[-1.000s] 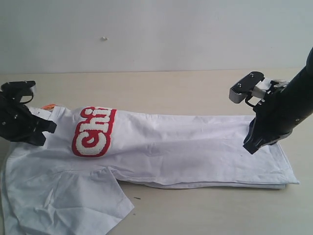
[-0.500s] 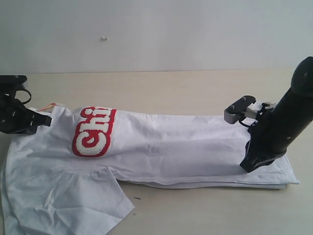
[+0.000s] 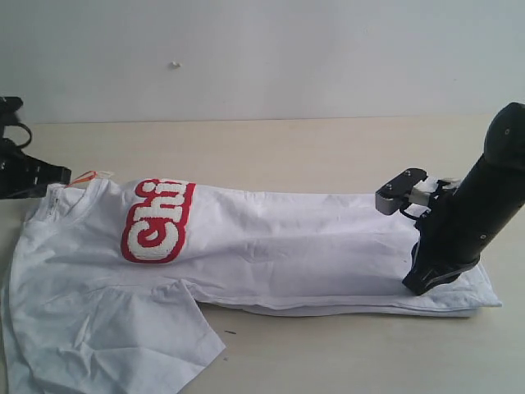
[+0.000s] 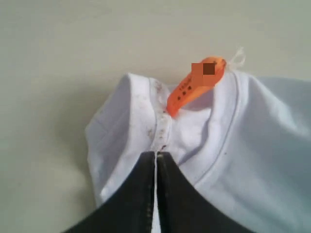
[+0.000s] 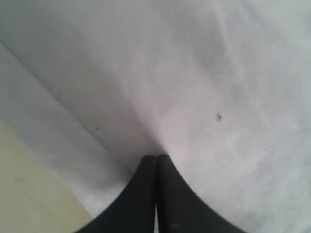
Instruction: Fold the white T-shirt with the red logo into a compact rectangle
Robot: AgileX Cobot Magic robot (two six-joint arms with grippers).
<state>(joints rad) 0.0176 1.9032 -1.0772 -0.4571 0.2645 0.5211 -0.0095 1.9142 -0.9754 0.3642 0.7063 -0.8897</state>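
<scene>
The white T-shirt [image 3: 312,238] is lying partly folded lengthwise on the surface [image 3: 271,152], with the red logo [image 3: 157,220] facing up near the collar. The left gripper [image 4: 156,156] is sitting pressed together at the collar, by the orange tag [image 4: 194,87]. The right gripper [image 3: 425,283], also pressed together, is bearing down on the hem end.

Crumpled white T-shirt [image 3: 312,238], folded lengthwise, collar at left, one sleeve spread; red logo [image 3: 157,220] face-up, partly tucked under.

A pale beige bench [image 3: 287,139] carries a white T-shirt [image 3: 312,246], folded lengthwise along its body, red logo [image 3: 157,220] facing up, one sleeve spread flat.
</scene>
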